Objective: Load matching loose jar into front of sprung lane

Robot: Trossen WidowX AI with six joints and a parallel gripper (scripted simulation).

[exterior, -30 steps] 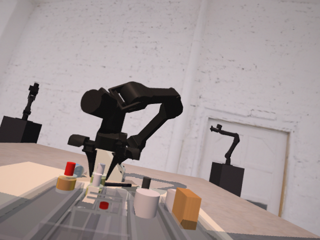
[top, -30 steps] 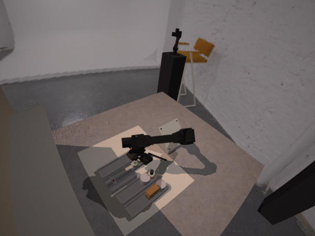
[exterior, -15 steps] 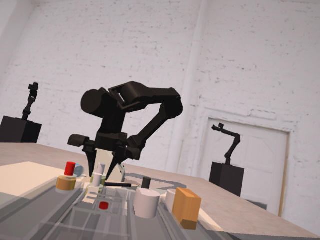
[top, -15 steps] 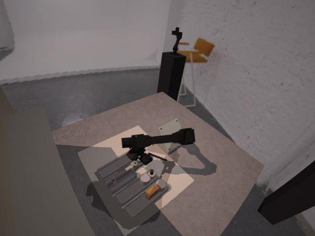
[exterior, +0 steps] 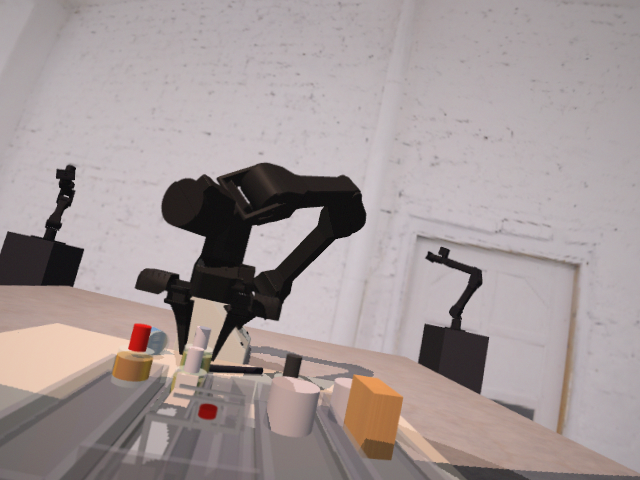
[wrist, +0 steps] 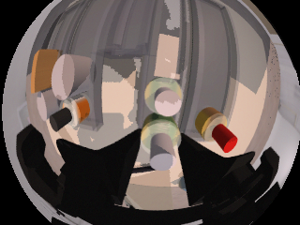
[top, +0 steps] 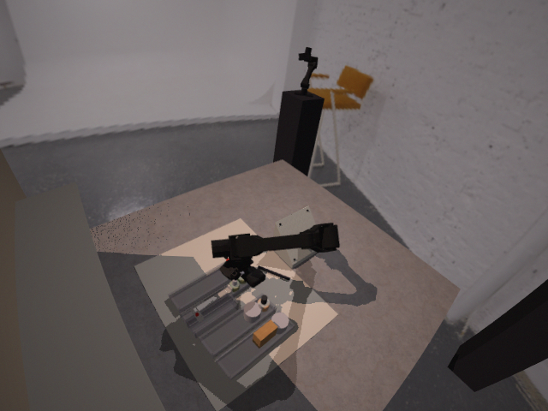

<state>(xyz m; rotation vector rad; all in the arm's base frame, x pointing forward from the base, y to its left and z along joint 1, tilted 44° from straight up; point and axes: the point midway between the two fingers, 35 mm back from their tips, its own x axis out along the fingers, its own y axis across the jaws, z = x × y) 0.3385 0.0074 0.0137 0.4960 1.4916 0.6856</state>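
My gripper (exterior: 197,355) (wrist: 160,134) is shut on a green-yellow jar with a pale lilac cap (exterior: 202,336) (wrist: 161,160). The held jar looks upright. The matching jar (top: 234,285) (exterior: 188,380) (wrist: 163,88) stands in the narrow lane, directly behind the held one and in line with it. In the wrist view the two bodies look touching or nearly so. A red round piece (top: 197,314) (exterior: 207,411) shows at the lane's rear part. I cannot clearly make out the pusher plate. The front stop and the held jar's base are hidden or too small to tell.
A red-capped amber jar (exterior: 132,365) (wrist: 211,123) stands on one side. On the other are a black-capped orange jar (top: 264,303) (wrist: 82,111), two whitish cylinders (top: 252,312) (top: 280,320) and an orange block (top: 265,334) (exterior: 374,410). A black rod (top: 276,273) (exterior: 240,369) lies near the fingers.
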